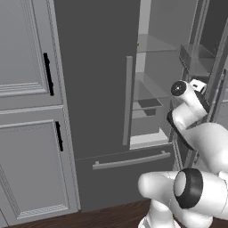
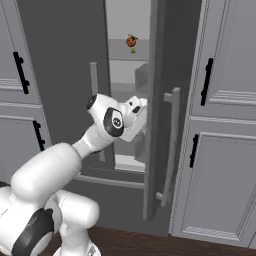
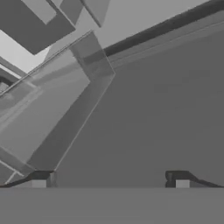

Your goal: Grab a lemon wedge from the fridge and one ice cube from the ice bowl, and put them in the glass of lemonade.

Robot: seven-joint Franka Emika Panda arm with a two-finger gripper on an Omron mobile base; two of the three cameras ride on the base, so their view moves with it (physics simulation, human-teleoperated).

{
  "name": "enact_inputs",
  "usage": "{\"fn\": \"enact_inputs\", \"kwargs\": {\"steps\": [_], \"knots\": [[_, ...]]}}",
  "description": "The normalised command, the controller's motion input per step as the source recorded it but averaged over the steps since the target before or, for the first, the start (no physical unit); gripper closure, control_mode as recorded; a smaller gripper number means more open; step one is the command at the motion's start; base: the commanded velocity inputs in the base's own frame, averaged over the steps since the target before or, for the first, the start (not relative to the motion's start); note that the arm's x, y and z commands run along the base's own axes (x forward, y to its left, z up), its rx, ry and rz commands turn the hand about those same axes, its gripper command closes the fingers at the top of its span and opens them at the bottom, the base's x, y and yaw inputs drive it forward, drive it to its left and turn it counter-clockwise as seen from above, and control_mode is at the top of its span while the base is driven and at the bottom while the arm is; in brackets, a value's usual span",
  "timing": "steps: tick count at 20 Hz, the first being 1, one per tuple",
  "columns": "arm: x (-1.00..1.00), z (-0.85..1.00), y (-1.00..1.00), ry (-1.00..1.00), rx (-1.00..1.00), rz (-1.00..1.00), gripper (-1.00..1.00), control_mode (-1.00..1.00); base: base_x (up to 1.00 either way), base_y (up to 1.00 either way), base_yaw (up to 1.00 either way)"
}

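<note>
My two fingertips are sitting nearest the lens at the bottom of the hand view, spread as wide as they go and gripping nothing. My gripper is looking at the grey inner face and clear bin of the right door of the fridge. Its right door is standing open, the left one shut. In the right base view my hand is reaching into the gap at mid height. On an upper shelf an orange-red fruit is sitting, and just below it a tiny yellowish speck, perhaps the lemon wedge; I cannot tell.
</note>
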Motion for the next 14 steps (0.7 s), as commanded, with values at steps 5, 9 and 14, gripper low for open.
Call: {"fn": "enact_inputs", "kwargs": {"steps": [5,9,14], "knots": [[-0.83,0.45,-0.79,-0.28,0.28,0.0,-1.0,-1.0,0.0,0.0,0.0],[-0.56,0.6,0.21,-0.31,0.32,0.06,-1.0,-1.0,0.0,0.0,0.0],[-0.4,0.34,0.78,-0.31,0.43,0.05,-1.0,-1.0,0.0,0.0,0.0]]}}
